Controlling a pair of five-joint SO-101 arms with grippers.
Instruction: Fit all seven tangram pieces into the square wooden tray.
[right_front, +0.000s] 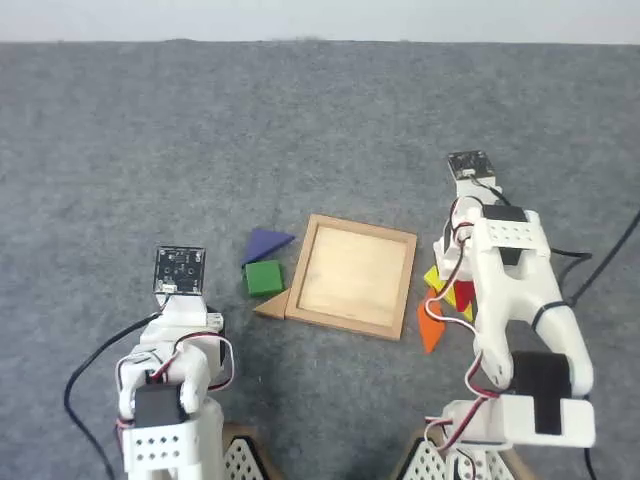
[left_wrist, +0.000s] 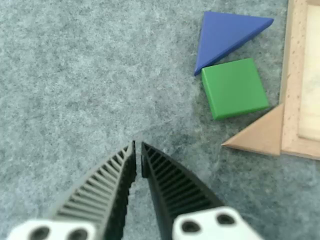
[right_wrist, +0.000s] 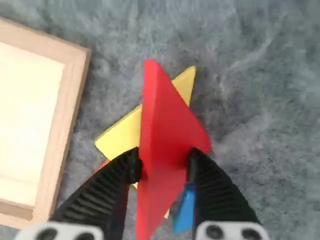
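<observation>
The square wooden tray (right_front: 350, 275) lies mid-table with nothing in it. Beside its left edge lie a blue triangle (left_wrist: 225, 35), a green square (left_wrist: 235, 88) and a tan triangle (left_wrist: 260, 136); the tan one touches the tray frame (left_wrist: 292, 75). My left gripper (left_wrist: 137, 147) is shut on nothing, over bare felt short of these pieces. On the tray's other side, my right gripper (right_wrist: 164, 162) is shut on a red triangle (right_wrist: 167, 125), which stands tilted on edge over a yellow piece (right_wrist: 125, 132). A small blue piece (right_wrist: 185, 210) peeks out beneath.
An orange parallelogram (right_front: 431, 325) lies just in front of the yellow piece (right_front: 436, 278), near the tray's right corner. The right arm (right_front: 520, 300) hangs over that cluster and hides part of it. Grey felt covers the table, with open room behind the tray.
</observation>
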